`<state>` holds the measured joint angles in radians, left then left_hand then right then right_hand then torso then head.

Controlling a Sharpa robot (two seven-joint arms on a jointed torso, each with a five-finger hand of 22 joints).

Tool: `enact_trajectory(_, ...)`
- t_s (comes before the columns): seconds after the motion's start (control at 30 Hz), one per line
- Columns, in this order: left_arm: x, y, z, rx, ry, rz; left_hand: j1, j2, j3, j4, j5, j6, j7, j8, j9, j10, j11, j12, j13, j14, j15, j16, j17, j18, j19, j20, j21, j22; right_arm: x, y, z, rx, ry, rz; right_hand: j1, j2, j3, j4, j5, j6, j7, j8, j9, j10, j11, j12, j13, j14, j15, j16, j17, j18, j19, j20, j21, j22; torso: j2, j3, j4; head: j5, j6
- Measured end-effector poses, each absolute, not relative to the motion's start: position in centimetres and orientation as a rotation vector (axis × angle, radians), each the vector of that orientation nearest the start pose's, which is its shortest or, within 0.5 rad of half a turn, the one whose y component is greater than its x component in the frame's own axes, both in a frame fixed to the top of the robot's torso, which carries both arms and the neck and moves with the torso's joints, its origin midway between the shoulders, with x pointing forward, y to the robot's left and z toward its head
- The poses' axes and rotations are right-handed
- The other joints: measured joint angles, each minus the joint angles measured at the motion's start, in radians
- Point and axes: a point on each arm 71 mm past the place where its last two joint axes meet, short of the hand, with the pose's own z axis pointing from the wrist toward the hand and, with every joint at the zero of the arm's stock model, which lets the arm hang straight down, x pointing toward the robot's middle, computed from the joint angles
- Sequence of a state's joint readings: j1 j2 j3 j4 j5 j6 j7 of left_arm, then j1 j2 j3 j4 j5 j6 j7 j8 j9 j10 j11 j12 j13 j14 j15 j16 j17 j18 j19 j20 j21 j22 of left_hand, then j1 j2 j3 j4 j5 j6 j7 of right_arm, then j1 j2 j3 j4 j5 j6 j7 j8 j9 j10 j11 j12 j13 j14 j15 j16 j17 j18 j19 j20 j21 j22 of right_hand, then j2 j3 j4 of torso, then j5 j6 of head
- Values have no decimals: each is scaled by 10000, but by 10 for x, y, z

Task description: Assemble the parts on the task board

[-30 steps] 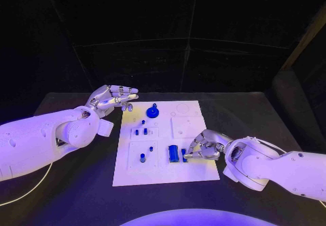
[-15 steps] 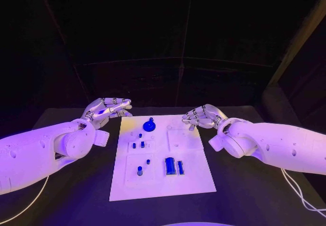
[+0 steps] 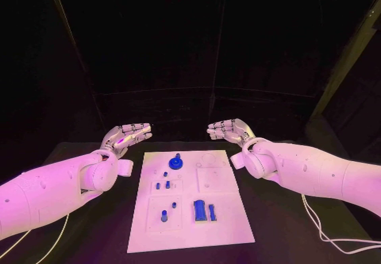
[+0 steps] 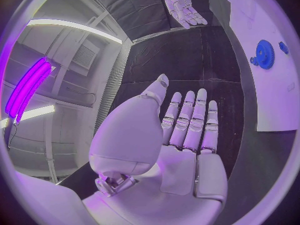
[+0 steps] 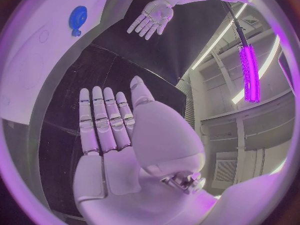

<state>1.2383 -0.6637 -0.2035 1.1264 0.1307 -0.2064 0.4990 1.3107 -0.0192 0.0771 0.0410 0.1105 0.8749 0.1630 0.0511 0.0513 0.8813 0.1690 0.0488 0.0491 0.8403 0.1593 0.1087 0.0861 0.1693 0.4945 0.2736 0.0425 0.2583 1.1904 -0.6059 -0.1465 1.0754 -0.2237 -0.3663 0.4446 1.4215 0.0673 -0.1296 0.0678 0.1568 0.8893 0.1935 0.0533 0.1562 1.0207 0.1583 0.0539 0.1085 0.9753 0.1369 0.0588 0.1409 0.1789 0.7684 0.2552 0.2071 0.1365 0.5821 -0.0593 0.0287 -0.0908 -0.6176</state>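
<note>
**Both hands raised and empty past the board's far end**

Left hand [image 3: 127,135]: fingers straight and apart, palm facing back toward the robot, nothing in it; wrist view confirms a flat empty palm [image 4: 181,150]. Lifted off the desk [image 3: 95,231], beyond the far left corner of the task board [image 3: 230,231].

Right hand [image 3: 228,131]: same pose mirrored, fingers spread, nothing held, beyond the board's far right corner. Each wrist view also catches the other hand, spread the same way.

Neither hand touches the board or any part. Judged: a neutral, parked pose that keeps both arms from blocking the head camera's look at the board.

Board lies flat mid-desk, between the two arms. On it: blue gear [image 3: 176,162] at the far end, small blue pegs [image 3: 162,186] in the left column in front of it, two blue pegs [image 3: 164,214] in the near left section, and a wide blue block [image 3: 199,209] with a thin blue bar [image 3: 212,212] just beside it, near middle. Whether each is fully seated, cannot tell. Right column's square recess [image 3: 211,179] looks bare.

Judged: either the assembly is finished or a pause between steps; the pictures do not settle which.
</note>
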Motion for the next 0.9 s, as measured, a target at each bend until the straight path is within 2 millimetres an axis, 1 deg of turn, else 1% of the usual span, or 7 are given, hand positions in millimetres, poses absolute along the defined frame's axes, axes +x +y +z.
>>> enact_trajectory(0.13,540,241,-230,-11798,13571,-14315,-1959,96,-352,-203,-219,-1300,-231,-245,-242,-1314,-258,-230,-233,-1248,-235,-199,-393,-181,-737,-402,-199,-394,543,-224,-236,8709,14359,12228,-2098,-312,203,-310,-237,-1306,-278,-257,-237,-1496,-236,-252,-269,-1427,-204,-282,-217,-190,-1120,-385,-310,-210,-23,35,-16,88,1)
enact_trajectory(0.23,534,235,-232,-11939,13573,-14431,-3385,139,-507,-311,-562,-2251,-416,-318,-355,-2273,-439,-302,-338,-2163,-410,-544,-591,-262,-1282,-703,-276,-673,536,-219,-236,8914,14311,12443,-3697,-468,374,-483,-413,-2308,-500,-341,-412,-2648,-415,-347,-613,-2530,-358,-388,-375,-346,-1987,-668,-541,-363,-71,112,-58,264,38)
enact_trajectory(0.4,518,219,-234,-12231,13506,-14527,-5174,168,-634,-383,-869,-3450,-642,-392,-444,-3477,-673,-371,-425,-3312,-632,-843,-741,-535,-1951,-1078,-343,-1027,516,-207,-237,9524,14090,12891,-5590,-579,857,-594,-641,-3497,-758,-431,-637,-4010,-628,-425,-872,-3828,-753,-472,-777,-554,-3012,-1008,-819,-788,-215,333,-165,636,122)
enact_trajectory(0.53,500,206,-234,-12479,13341,-14398,-6371,182,-672,-385,-963,-4241,-991,-431,-475,-4281,-989,-417,-452,-4080,-1038,-948,-797,-541,-2401,-1332,-344,-1259,495,-197,-234,10248,13705,13191,-6890,-627,1066,-643,-1051,-4308,-935,-456,-1047,-4941,-1029,-466,-978,-4727,-1048,-503,-1082,-710,-3719,-1242,-1003,-1069,-311,484,-237,845,166)
enact_trajectory(0.67,482,195,-234,-12640,13158,-14039,-7456,188,-688,-384,-992,-4976,-1304,-431,-489,-5020,-1336,-418,-463,-4779,-1318,-975,-827,-796,-2779,-1592,-344,-1473,477,-190,-230,10933,13296,13229,-8017,-650,1146,-642,-1305,-4998,-1324,-456,-1300,-5755,-1302,-466,-1033,-5497,-1209,-503,-1244,-711,-4326,-1441,-1278,-1217,-356,552,-266,898,174)
enact_trajectory(0.77,472,191,-232,-12674,12964,-13648,-8080,191,-692,-388,-1029,-5395,-1431,-469,-495,-5435,-1467,-418,-470,-5176,-1424,-1019,-828,-1158,-3013,-1723,-386,-1599,469,-188,-227,11371,12995,13093,-8686,-655,1177,-673,-1389,-5434,-1536,-456,-1400,-6237,-1405,-465,-1045,-5952,-1271,-541,-1308,-867,-4691,-1564,-1562,-1272,-368,572,-277,905,176)
enact_trajectory(0.9,464,189,-229,-12648,12744,-13165,-8849,191,-716,-412,-1028,-5901,-1524,-471,-499,-5949,-1581,-418,-477,-5672,-1507,-1019,-844,-1324,-3355,-2042,-386,-1985,462,-188,-226,11753,12731,12834,-9522,-663,1211,-660,-1446,-5955,-1733,-494,-1479,-6828,-1494,-465,-1060,-6531,-1317,-541,-1355,-1264,-5132,-1948,-1812,-1315,-375,584,-282,907,177)
